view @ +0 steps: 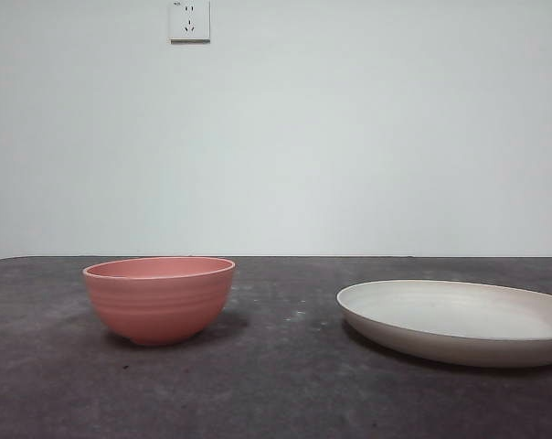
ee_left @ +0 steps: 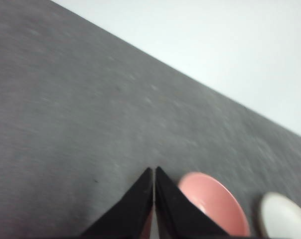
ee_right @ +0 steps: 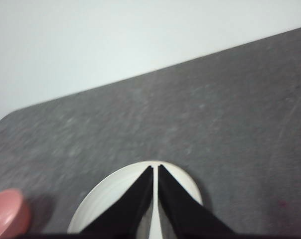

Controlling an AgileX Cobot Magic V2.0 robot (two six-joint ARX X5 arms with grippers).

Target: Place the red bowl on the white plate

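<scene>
Red bowl (view: 159, 299) matt coral, faint horizontal ridges on side, ceramic-like, white plate (view: 459, 322) smooth off-white with soft sheen, table (view: 276, 393) dark grey, mottled, matt, left gripper (ee_left: 154, 172) and right gripper (ee_right: 155, 169) matt black

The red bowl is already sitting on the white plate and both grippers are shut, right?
Not quite. The red bowl stands on the table beside the white plate, apart from it, as the front view shows. Both the left gripper and the right gripper are shut.

The left gripper (ee_left: 154, 172) and the right gripper (ee_right: 155, 169) are both held aloft, jaws pressed together.
</scene>
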